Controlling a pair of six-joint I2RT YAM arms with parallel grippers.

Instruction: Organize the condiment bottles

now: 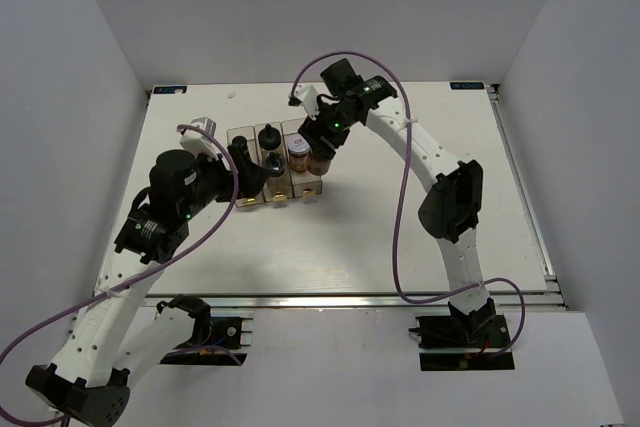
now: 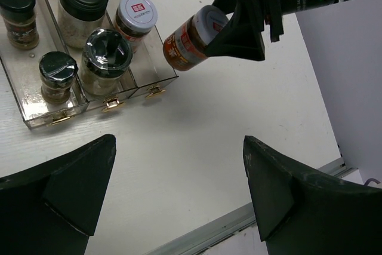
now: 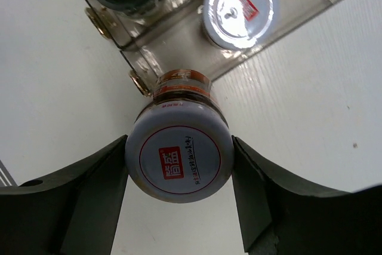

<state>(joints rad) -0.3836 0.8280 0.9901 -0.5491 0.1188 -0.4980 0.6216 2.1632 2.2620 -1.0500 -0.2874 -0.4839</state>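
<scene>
White walls closed in a white bench (image 1: 420, 237). Toward its far middle lay a clear three-compartment rack (image 2: 149, 71) with small gold fittings on its near end.

The right pincer (image 3: 180, 147) was closed on a reddish jar (image 2: 188, 43), one finger pressed to each side of its purple-white lid. The jar hung tilted in the air, lid toward the wrist. Its base pointed down at the near corner of the rack's right compartment. I could not tell whether the base touched the rack wall.

Five more bottles stood upright inside the rack:
- **Right compartment:** a second purple-white lidded jar (image 2: 136, 19) stood about halfway along.
- **Middle compartment:** a tall black-capped jar (image 2: 83, 4) with whitish contents stood behind a broad black-capped jar (image 2: 107, 58) with pale contents.
- **Left compartment:** a black-capped brown bottle (image 2: 18, 13) stood at the far end, and a small black-capped bottle (image 2: 58, 76) stood nearer the front.

The left pincer (image 2: 179, 147) was spread wide and held nothing. It hovered high over the left side of the rack, apart from every bottle.
</scene>
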